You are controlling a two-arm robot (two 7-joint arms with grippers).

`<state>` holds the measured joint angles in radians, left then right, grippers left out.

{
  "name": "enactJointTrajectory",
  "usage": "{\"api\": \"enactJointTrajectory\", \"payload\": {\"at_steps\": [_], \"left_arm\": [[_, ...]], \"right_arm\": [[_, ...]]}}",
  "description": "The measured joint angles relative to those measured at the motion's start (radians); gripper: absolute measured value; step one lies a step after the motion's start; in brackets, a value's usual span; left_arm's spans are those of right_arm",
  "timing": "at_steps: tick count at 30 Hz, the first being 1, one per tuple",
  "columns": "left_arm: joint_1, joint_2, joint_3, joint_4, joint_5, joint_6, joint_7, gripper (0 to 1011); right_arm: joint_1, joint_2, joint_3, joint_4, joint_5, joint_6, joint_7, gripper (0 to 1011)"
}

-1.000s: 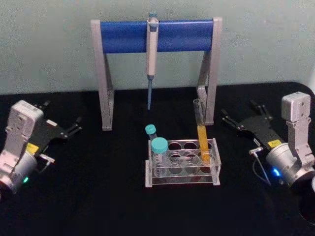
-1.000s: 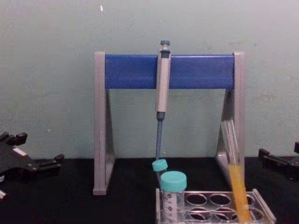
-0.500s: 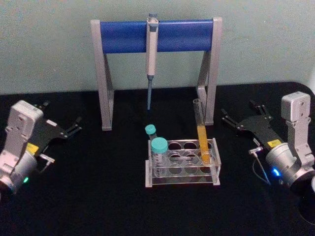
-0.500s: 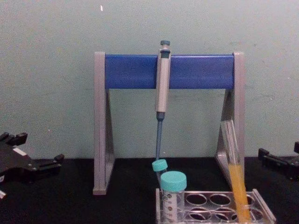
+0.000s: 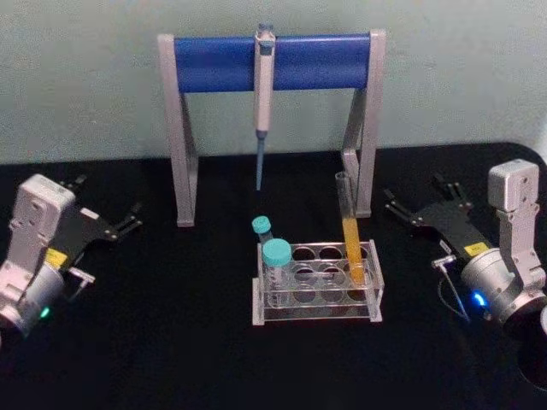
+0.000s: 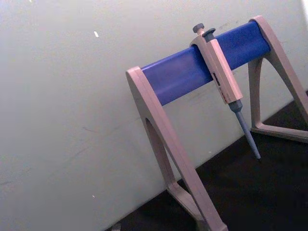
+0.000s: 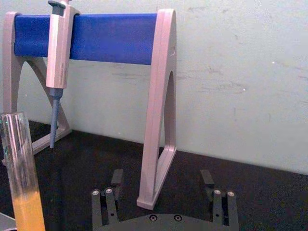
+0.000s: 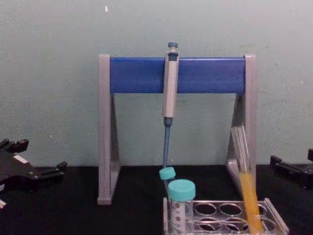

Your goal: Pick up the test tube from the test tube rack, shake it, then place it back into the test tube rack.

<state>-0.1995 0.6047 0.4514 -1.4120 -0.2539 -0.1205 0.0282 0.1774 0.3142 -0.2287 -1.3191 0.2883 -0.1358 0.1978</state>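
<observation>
Black cloth covers the table (image 5: 171,342) under a pale green wall. At far left the left gripper (image 5: 109,224) rests parked, jaws spread and holding nothing. Mid-table, the test tube rack (image 5: 318,290) holds two teal-capped tubes (image 5: 275,260) at its left end; the test tube (image 5: 350,226) leans in a right-hand hole, its mouth near the pipette stand (image 5: 272,64) leg. Well to the right, the right gripper (image 5: 419,212) sits low, jaws released and empty. Judged best: bring it in from the open right side, grip the glass above the liquid, then lift along the tube's own tilt so it clears the stand leg.
</observation>
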Motion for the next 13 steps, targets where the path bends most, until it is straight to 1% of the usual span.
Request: {"api": "enactJointTrajectory", "payload": {"at_steps": [13], "left_arm": [[0.000, 0.000, 0.000, 0.000, 0.000, 0.000, 0.000, 1001]], "right_arm": [[0.000, 0.000, 0.000, 0.000, 0.001, 0.001, 0.000, 1000]]}}
